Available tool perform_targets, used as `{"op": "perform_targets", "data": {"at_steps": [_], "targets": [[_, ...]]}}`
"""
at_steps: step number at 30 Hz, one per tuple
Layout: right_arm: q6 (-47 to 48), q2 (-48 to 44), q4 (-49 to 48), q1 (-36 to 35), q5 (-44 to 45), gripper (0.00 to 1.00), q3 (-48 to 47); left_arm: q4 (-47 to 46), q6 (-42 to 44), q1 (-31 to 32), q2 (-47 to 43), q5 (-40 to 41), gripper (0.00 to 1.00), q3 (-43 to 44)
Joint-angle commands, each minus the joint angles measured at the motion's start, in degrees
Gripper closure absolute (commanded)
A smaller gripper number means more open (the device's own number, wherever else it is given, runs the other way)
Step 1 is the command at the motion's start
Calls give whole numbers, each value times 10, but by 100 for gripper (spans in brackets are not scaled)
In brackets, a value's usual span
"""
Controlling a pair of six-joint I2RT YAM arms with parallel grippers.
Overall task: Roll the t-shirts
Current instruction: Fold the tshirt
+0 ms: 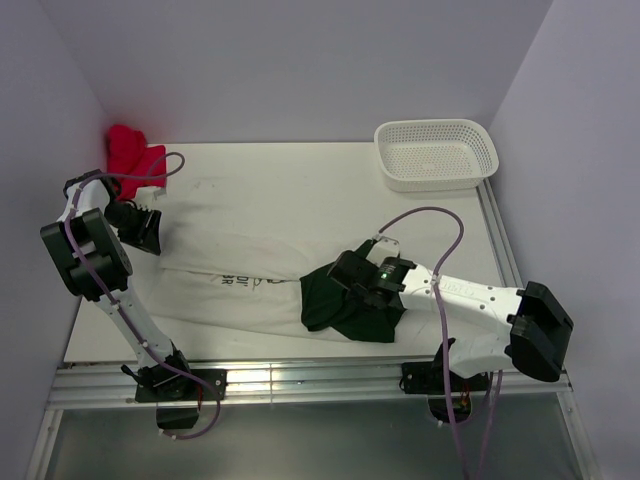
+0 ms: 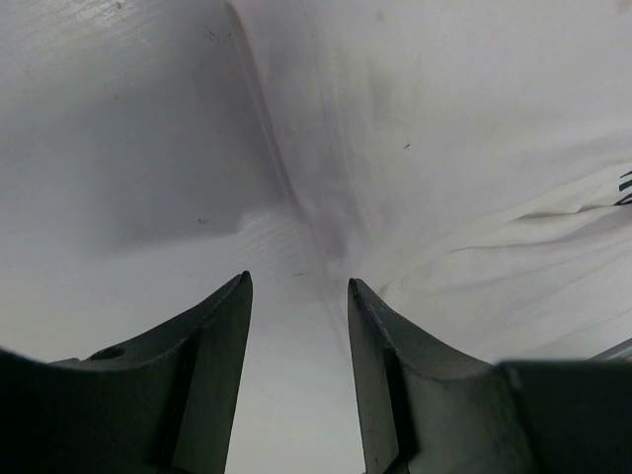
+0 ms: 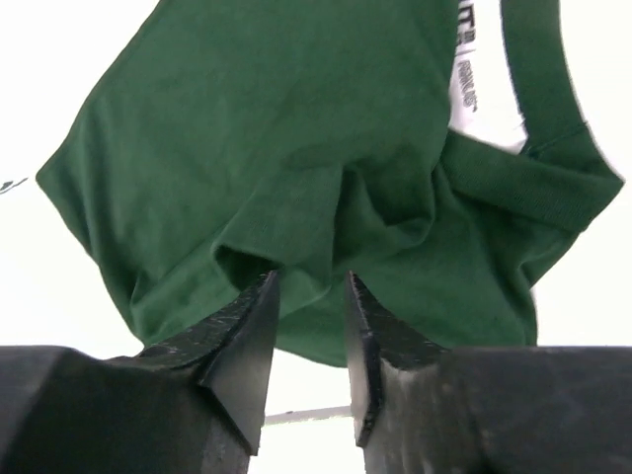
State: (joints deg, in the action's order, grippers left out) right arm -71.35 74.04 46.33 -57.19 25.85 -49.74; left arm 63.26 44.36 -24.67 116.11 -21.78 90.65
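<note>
Right gripper (image 3: 308,286) fingers closing on green t-shirt (image 3: 296,168) fold; white t-shirt (image 1: 240,265) alongside

Two t-shirts lie on the table: one white t-shirt (image 1: 235,268) at 9 o'clock, one green t-shirt (image 1: 335,310) at 6; one red cloth bundle (image 1: 132,150), one white basket (image 1: 437,153), two arms

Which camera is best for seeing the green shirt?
The right wrist view: the green shirt fills it, showing its folds, collar and white neck label. The top view shows it small and dark, partly under the right arm. The left wrist view shows none of it.
</note>
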Motion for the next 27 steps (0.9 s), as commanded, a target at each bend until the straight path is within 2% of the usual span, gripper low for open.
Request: {"op": "perform_targets", "data": {"at_steps": [1,8,18,23,27], "targets": [[17,2,-10,12,21,63,-10,6,13,1,-6,-17,51,8],[39,16,-35,26,10,72,-1,8,13,1,-6,-15,51,9],[36,9,-33,27,8,99,8,7,13,1,-5,-14,51,9],[15,-18,-1,16,12,100,5,5,13,1,-3,-12,51,8],[-20,-44,42,-18,23,100,0,5,12,1,1,-13,51,8]]}}
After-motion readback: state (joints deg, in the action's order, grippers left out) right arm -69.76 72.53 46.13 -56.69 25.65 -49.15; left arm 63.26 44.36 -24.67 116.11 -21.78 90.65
